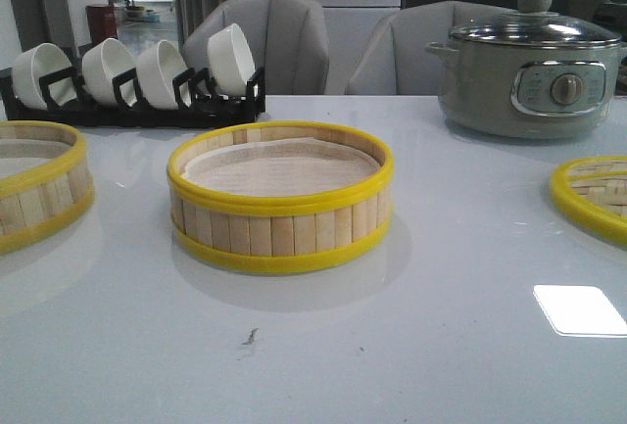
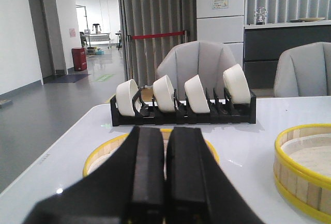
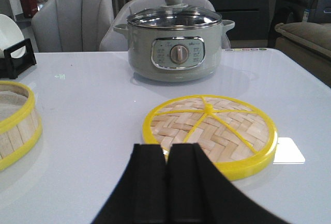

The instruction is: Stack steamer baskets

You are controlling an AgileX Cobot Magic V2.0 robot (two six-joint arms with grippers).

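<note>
One steamer basket [image 1: 280, 199], a ring of pale slats with yellow rims and a paper liner, stands mid-table. A second steamer basket [image 1: 39, 184] sits at the left edge of the front view. The woven lid [image 1: 593, 194] lies flat at the right. No gripper shows in the front view. In the left wrist view my left gripper [image 2: 165, 129] is shut and empty, raised just short of the left basket [image 2: 98, 157], with the middle basket [image 2: 305, 172] off to one side. My right gripper [image 3: 166, 146] is shut and empty at the near rim of the lid [image 3: 217, 125].
A black rack of white bowls [image 1: 137, 81] stands at the back left. A grey electric pot with a glass lid [image 1: 534, 76] stands at the back right, just beyond the woven lid. Grey chairs [image 1: 284, 37] line the table's far edge.
</note>
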